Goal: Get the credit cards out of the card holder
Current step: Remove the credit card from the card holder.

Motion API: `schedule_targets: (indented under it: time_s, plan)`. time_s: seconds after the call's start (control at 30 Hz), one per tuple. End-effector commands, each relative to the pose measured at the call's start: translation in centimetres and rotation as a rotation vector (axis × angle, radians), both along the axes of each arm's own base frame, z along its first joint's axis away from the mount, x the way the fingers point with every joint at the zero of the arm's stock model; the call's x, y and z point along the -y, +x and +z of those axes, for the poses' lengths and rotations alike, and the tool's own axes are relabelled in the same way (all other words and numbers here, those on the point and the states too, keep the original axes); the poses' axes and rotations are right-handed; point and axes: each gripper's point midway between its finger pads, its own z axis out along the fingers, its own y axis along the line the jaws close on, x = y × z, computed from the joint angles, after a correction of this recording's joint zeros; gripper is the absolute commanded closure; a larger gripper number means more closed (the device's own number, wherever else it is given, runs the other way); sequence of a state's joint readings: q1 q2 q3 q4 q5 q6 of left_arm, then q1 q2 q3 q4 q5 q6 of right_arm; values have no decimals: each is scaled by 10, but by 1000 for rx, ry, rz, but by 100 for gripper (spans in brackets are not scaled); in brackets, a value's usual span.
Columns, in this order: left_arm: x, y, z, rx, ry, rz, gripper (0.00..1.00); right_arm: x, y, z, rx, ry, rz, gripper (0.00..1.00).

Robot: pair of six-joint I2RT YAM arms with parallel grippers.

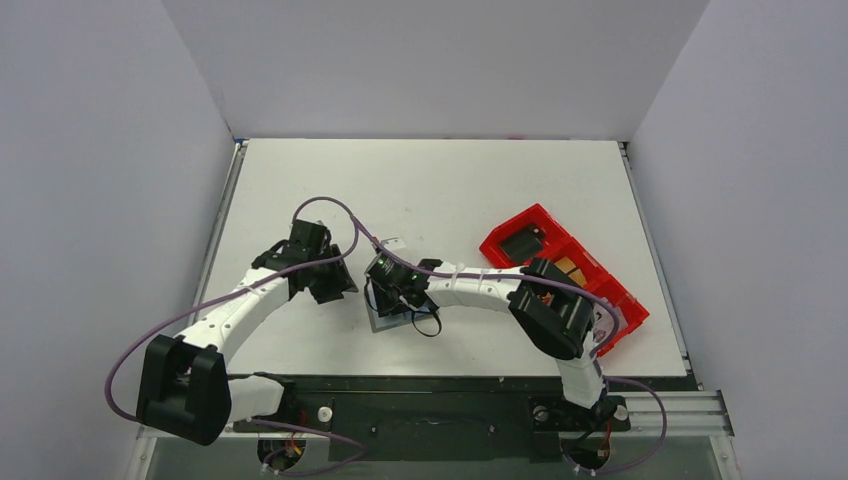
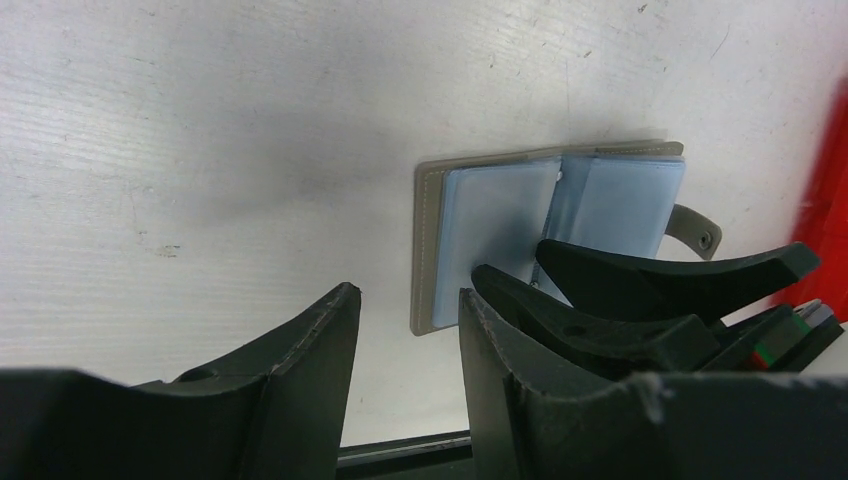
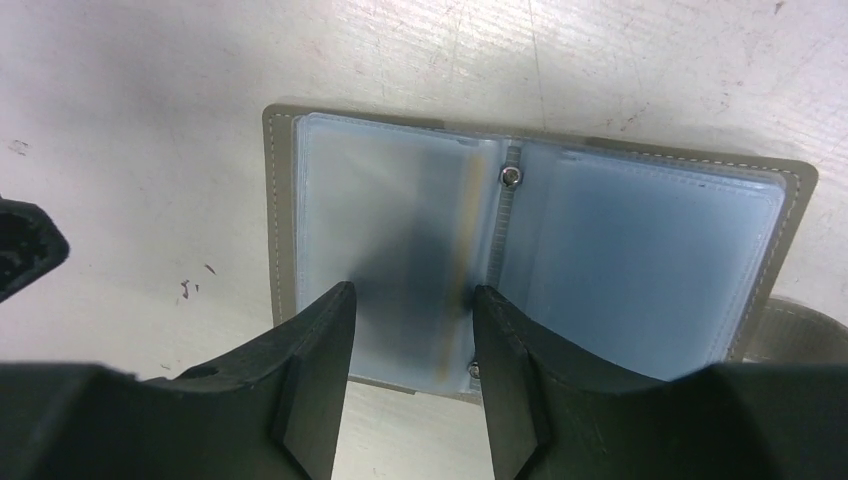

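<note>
A robotics lab test cell: the scuffed white table [image 1: 450, 180] under the left end effector [image 2: 405, 295] and right end effector [image 3: 410, 295] is boxed by plain white walls [image 1: 440, 60] ahead and beside them; a metal rail [image 1: 440, 410] behind carries the cabled arm bases [image 1: 585, 405].

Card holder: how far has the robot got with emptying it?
Done: the card holder lies open on the table, and an orange-brown item sits in the red tray. In hand: the right gripper hovers open over one pocket, holding nothing. Left: a yellowish card edge shows inside that pocket.
</note>
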State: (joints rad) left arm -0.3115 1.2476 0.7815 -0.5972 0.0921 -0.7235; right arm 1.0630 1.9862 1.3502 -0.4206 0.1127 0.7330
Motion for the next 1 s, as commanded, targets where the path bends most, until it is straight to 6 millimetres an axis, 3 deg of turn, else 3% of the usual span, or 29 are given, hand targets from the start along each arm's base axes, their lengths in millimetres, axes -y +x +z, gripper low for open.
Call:
schedule_targets:
  time_s: [0.0,0.17,0.4,0.67,0.97]
  plan:
    - [6,9,4,34,-29,-26,61,-6,2,2,21,-13,3,57]
    - [9,8,1,26,-38,-46,61,1,-3,-7,-5,-28,-19,59]
    - [19,8,-3,11,-68,-92,61,1,-15,-8,-72,59,-37,86]
    - [35,6,-8,-10,-84,-148,61,13,-17,-20,-165,150,-84,99]
    - [53,4,-16,-37,-98,-201,61,25,-14,-30,-220,227,-144,100]
